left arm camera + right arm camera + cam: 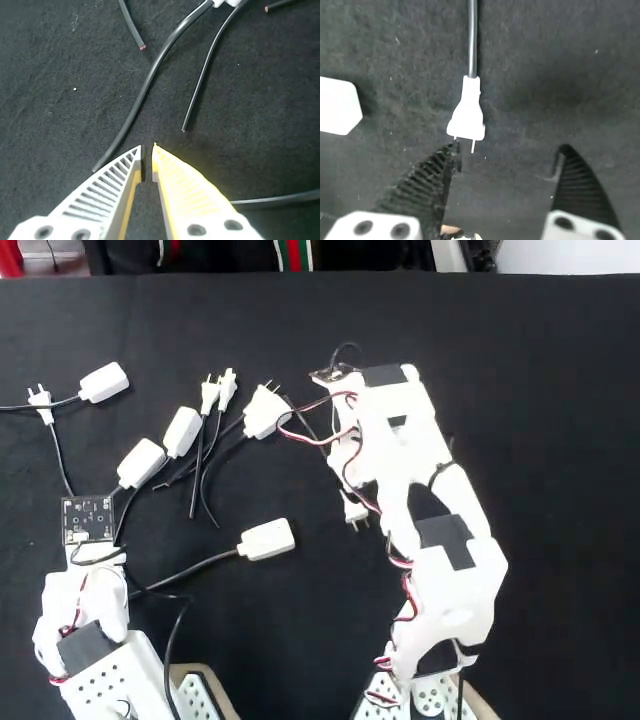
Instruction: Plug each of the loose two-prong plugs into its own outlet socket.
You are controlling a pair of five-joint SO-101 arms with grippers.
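Near the table's middle, the right gripper (509, 150) is standing wide open above a white two-prong plug (466, 120), whose prongs are lying just beside one fingertip. In the high view an outlet socket (268, 538) is lying at the plug's nine o'clock. Toward the table's eight o'clock, the left gripper (147, 148) is hovering closed over black cords (150, 85).

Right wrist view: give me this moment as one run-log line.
right gripper: open | two-prong plug: on table, ungripped, prongs toward gripper | left gripper: shut, over black cables

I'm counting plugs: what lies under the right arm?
One white plug lies on the cloth below the open right gripper, its cord leading away. Whatever else is beneath the arm is covered.
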